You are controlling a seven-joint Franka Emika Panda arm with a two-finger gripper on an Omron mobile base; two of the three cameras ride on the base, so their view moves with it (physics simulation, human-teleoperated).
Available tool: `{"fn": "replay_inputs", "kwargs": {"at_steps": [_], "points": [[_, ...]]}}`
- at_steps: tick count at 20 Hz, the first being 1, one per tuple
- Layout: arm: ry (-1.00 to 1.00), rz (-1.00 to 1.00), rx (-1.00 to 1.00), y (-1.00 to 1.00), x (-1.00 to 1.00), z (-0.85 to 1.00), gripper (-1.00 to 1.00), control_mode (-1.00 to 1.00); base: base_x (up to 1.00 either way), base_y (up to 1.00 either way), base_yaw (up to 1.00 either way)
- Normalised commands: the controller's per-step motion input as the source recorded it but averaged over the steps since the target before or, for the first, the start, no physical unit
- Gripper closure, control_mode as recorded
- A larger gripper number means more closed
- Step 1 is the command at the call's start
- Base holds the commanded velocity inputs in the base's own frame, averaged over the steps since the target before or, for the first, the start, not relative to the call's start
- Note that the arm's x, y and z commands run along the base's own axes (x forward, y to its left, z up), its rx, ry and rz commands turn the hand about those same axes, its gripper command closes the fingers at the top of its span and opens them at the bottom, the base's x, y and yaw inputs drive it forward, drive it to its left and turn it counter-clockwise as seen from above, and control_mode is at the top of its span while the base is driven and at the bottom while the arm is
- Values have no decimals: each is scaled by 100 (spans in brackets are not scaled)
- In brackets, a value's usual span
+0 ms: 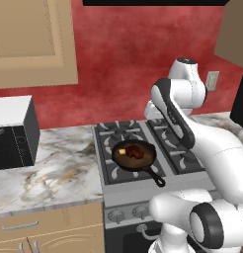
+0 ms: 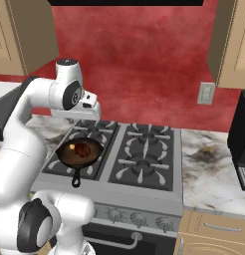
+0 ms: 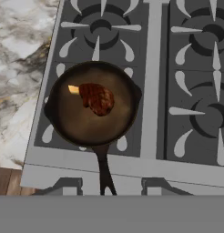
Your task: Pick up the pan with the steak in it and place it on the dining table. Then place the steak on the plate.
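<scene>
Currently the pan (image 3: 92,103) sits on the stove's (image 3: 152,68) front-left burner, handle over the front edge, steak (image 3: 96,98) inside. End effector state cannot be determined.

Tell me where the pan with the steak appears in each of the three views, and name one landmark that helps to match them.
Left base view: the pan sits right of centre, on the front left burner, handle toward the lower right.
Right base view: the pan is left of centre, handle pointing down.
Hand view: the pan is left of centre, handle pointing down.
Shared landmark: the steak with its yellow chunk inside the pan.
</scene>
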Motion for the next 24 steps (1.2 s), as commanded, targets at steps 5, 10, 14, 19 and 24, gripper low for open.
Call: {"fn": "replay_inputs", "kwargs": {"at_steps": [5,10,14,19,24], "points": [[-2,0,0,0,-4,0,-100,-100,0,0,0],[-6,1,0,0,-23,0,-100,-100,0,0,0],[-1,2,0,3,-28,-8,-100,-100,0,0,0],[0,2,0,3,-25,-17,-100,-100,0,0,0],[1,3,-3,6,-17,-26,-100,-100,0,0,0]]}}
